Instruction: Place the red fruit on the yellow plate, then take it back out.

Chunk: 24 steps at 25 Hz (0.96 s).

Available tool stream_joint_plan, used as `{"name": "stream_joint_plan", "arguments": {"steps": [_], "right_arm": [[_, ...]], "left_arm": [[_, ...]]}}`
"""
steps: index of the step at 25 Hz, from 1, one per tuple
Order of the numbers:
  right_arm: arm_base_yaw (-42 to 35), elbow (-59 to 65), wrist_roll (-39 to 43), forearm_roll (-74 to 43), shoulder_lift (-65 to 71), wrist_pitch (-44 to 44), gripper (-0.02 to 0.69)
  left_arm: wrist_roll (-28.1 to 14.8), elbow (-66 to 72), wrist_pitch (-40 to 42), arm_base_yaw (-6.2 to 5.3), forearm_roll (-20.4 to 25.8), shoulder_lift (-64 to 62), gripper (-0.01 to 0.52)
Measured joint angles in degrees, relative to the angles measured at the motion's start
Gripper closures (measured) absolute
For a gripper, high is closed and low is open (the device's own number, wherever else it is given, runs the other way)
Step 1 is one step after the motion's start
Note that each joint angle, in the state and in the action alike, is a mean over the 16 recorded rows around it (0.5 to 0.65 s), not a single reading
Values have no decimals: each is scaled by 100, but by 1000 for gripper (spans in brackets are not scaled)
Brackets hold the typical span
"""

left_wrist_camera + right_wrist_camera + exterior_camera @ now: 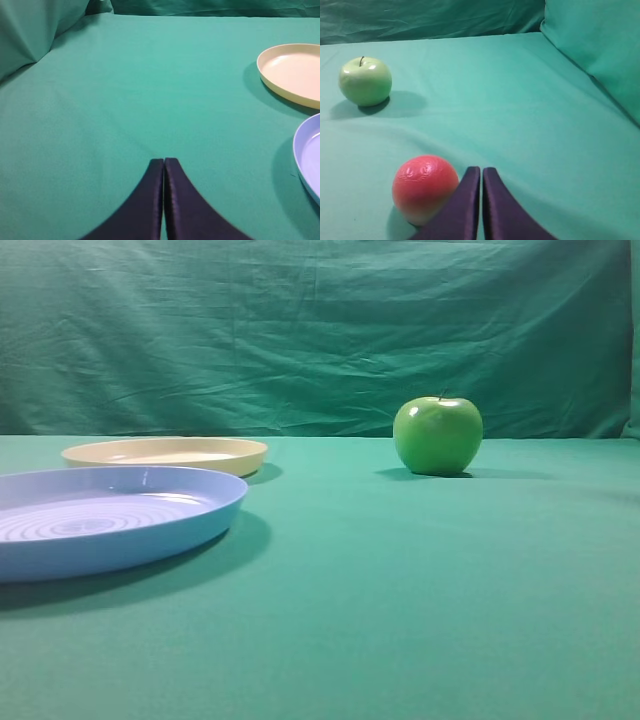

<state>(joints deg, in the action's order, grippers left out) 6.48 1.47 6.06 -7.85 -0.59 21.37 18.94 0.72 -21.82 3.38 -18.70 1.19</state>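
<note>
From the high view, the bench is draped in green cloth, with a wrinkled green backdrop behind it. A green apple stands upright right of centre, stem up. The yellow plate sits at left, further back, and the larger blue plate lies in front of it, its left side cut off by the frame. From this low angle the blue rim seems to overlap the yellow plate's near edge, so I cannot tell whether the two touch. No arm, gripper or red fruit shows here.

From the left wrist view, the left gripper hangs over bare cloth, its two dark fingers pressed together with nothing between them. The yellow plate lies at upper right, empty, its right side cut off. Only a sliver of the blue plate shows at the right edge; here a strip of cloth separates the two plates.

From the right wrist view, the right gripper is clenched too, holding nothing. The red fruit rests on the cloth just left of the fingers, its lower side paling to pinkish yellow; the left finger hides part of its right edge, so contact is hard to judge. The apple stands well apart at upper left.
</note>
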Motion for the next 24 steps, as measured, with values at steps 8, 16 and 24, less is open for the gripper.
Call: {"name": "stream_joint_plan", "arguments": {"steps": [8,16,24], "right_arm": [[0,-4,-201,15,0,90,665],[0,-10,-267,29,0,131,665],[0,-10,-278,30,0,131,665]], "left_arm": [[4,0,0,0,0,0,514],[8,0,0,0,0,0,514],[9,0,0,0,0,0,514]]}}
